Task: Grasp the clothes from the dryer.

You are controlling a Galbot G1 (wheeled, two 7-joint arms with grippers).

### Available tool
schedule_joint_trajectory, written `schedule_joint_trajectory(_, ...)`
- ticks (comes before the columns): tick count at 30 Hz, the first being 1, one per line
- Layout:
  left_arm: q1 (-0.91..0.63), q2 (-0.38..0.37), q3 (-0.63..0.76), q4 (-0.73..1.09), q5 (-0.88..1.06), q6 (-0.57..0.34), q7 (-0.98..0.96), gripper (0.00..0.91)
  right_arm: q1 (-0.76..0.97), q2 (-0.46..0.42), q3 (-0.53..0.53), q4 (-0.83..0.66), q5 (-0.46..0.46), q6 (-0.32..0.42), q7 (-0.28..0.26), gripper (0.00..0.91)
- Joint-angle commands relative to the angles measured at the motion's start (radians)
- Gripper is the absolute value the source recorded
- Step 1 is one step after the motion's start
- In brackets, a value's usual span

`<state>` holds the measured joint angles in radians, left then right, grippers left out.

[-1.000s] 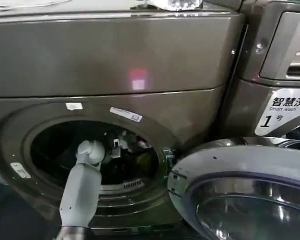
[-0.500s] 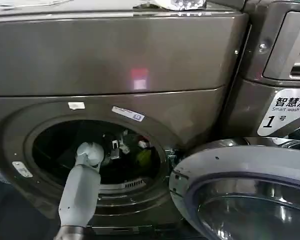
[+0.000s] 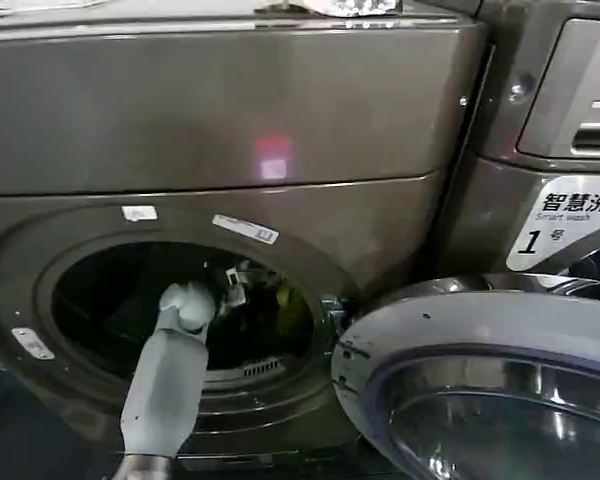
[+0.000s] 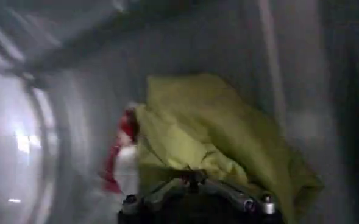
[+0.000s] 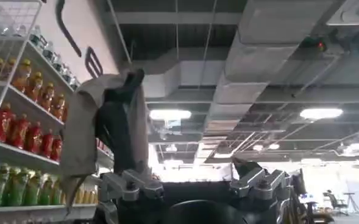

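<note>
1. Bronze-grey dryer [image 3: 230,110] is seen with its porthole open.
2. Left gripper [image 3: 230,290] is reached inside at centre frame; finger state cannot be told.
3. Clothes [image 4: 209,137] are not yet lifted out.
4. Right gripper [image 5: 191,182] is parked, fingers apart.

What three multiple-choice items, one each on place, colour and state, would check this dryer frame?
1. Where is the left claw?
A. Inside the dryer drum
B. Above the dryer's top
C. At the neighbouring machine

2. Which colour takes up most of the clothes?
A. Blue
B. Yellow-green
C. Black

3. How is the dryer door?
A. Shut
B. Removed
C. Swung open

Key: 1 A, the left arm reaches through the porthole; 2 B, the left wrist view shows yellow-green fabric with smaller red and white parts; 3 C, the round door hangs open beside the porthole.
</note>
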<state>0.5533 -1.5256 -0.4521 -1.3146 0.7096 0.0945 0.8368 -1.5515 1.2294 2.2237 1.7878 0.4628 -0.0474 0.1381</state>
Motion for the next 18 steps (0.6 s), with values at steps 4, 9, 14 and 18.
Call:
schedule_joint_trajectory(4,0.099,-0.028,-0.021,-0.252,-0.425,0.216,-0.690,0.000,0.005,0.000,-0.013,0.008,-0.002,-0.003,-0.006,0.907)
schedule_joint_trajectory(9,0.157,-0.041,-0.066,-0.334,-0.540,0.225,-0.832,0.000,-0.005,-0.002,-0.012,0.008,-0.007,-0.003,-0.016,0.907)
schedule_joint_trajectory(14,0.259,-0.059,-0.088,-0.365,-0.594,0.145,-0.953,0.000,-0.005,-0.004,-0.019,0.013,-0.023,-0.006,-0.019,0.907)
schedule_joint_trajectory(18,0.326,-0.076,-0.088,-0.409,-0.635,0.160,-0.977,0.000,-0.008,-0.006,-0.019,0.016,-0.024,-0.008,-0.019,0.907)
